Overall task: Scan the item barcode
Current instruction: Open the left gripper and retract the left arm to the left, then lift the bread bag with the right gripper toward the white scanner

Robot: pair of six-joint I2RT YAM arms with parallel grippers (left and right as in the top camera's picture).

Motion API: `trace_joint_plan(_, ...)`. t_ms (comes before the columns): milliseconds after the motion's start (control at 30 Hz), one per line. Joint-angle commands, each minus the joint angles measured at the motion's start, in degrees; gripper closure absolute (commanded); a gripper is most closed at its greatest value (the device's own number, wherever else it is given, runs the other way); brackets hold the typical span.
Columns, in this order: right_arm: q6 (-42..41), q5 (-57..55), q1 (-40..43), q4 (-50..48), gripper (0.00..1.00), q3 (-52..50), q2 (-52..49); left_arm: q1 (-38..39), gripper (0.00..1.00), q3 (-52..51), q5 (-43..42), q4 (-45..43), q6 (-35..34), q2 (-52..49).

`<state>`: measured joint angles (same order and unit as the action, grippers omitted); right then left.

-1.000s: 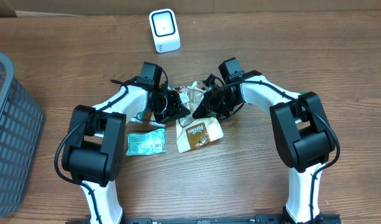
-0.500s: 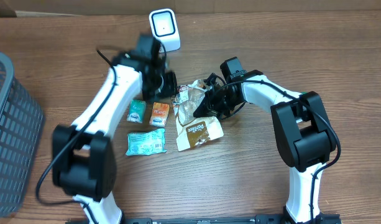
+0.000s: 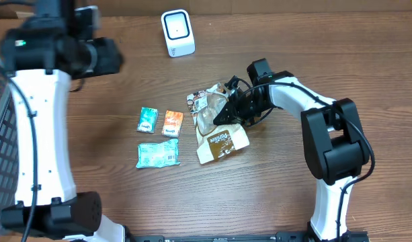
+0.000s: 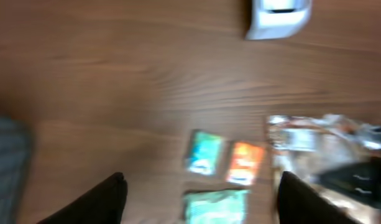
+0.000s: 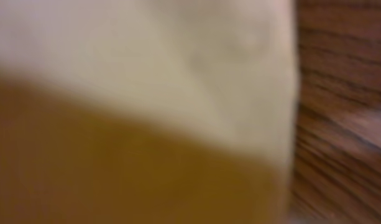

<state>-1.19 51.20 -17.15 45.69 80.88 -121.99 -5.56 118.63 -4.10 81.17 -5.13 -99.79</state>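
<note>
Tabletop (image 3: 293, 40): brown wood, plain grain, matt.
Scanner (image 3: 177, 32): smooth white plastic, slight gloss.
Wrapper (image 3: 207, 106): clear crinkled film, shiny.
Pouch (image 3: 222, 142): brown glossy film.
Basket (image 3: 1, 168): grey plastic lattice.
Right arm (image 3: 296, 99): smooth white and black plastic shell.

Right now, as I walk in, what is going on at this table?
The right gripper is shut on the crumpled snack bag and seems to pinch its upper part. The left gripper hangs high over the left side, open and empty. A teal packet, an orange packet and a green packet lie flat beside the bag. The white scanner stands at the far edge; the bag is not yet in front of it.
</note>
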Motion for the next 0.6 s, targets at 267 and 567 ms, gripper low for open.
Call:
trace_joint_plan(267, 7.06, -1.38, -0.04, -0.31, 0.96, 5.11, 17.40, -11.82, 0.00, 0.48, 3.10, 0.22, 3.87, 0.04)
trace_joint_plan(567, 5.11, 14.12, -0.24, -1.01, 0.96, 8.26, 24.83, -12.04, 0.00, 0.48, 3.06, 0.22, 3.87, 0.04)
